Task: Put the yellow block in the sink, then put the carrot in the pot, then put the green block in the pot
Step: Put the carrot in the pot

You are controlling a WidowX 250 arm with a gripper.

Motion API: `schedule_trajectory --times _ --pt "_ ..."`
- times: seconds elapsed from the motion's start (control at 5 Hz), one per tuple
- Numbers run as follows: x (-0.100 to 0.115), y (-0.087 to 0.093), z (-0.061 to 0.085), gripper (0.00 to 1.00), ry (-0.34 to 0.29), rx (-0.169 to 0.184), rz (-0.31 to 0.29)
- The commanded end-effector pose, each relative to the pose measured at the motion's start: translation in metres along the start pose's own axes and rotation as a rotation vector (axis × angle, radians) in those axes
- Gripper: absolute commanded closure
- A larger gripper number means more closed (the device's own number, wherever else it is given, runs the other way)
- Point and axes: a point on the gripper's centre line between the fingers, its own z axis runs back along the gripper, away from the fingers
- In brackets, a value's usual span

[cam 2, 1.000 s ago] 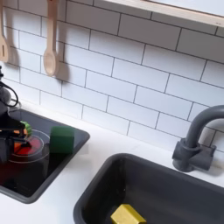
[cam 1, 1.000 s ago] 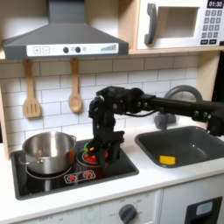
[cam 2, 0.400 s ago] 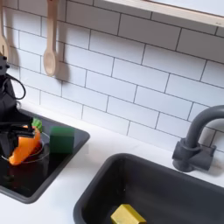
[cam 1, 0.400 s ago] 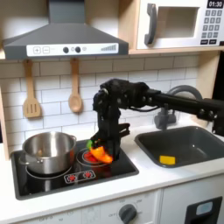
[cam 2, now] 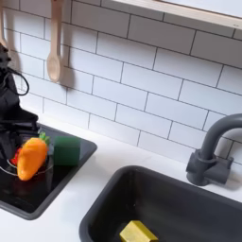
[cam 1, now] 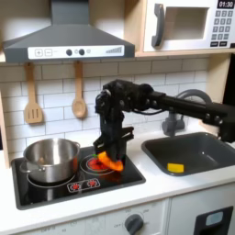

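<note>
The carrot [cam 2: 32, 158] has come up off the red burner [cam 1: 97, 166] since a second ago: then it lay low on the burner ring under the gripper, now it hangs clear above the stove top, tilted, its green leafy end toward the second exterior view's right. The gripper [cam 1: 112, 158] is clamped on the carrot, jaws closed around its orange body, and the black arm has lifted slightly while remaining over the stove's right half in the first exterior view.

The green block [cam 2: 66, 149] sits unmoved at the back right corner of the black stove top [cam 2: 43, 194], just beside the hanging carrot. The pot [cam 1: 50, 158] stands on the stove's left burner in the first exterior view. The yellow block [cam 2: 138, 232] lies in the sink [cam 2: 189, 203], near its front edge, with the dark faucet [cam 2: 212, 151] behind.

White tile wall, a wooden slotted spatula and a wooden spoon hanging, grey range hood [cam 1: 68, 39] above, microwave [cam 1: 191, 24] at the upper right
</note>
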Motion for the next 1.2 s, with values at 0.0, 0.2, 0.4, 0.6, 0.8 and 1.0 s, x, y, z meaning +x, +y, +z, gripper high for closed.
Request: schedule_trajectory --times 0.0,0.2,0.4,0.6,0.8,1.0 --pt "0.011 0.001 -0.011 0.0 0.0 0.036 0.012" --pt "0.015 -0.002 -0.008 0.0 -0.008 0.027 0.01" --pt "0.014 -0.006 -0.007 0.0 -0.01 0.024 -0.011" --pt "0.015 -0.007 -0.009 0.0 -0.002 0.028 -0.009" --pt "0.02 -0.003 -0.014 0.0 0.002 0.041 0.009" --pt "0.027 -0.004 -0.028 0.0 0.014 0.049 0.025"
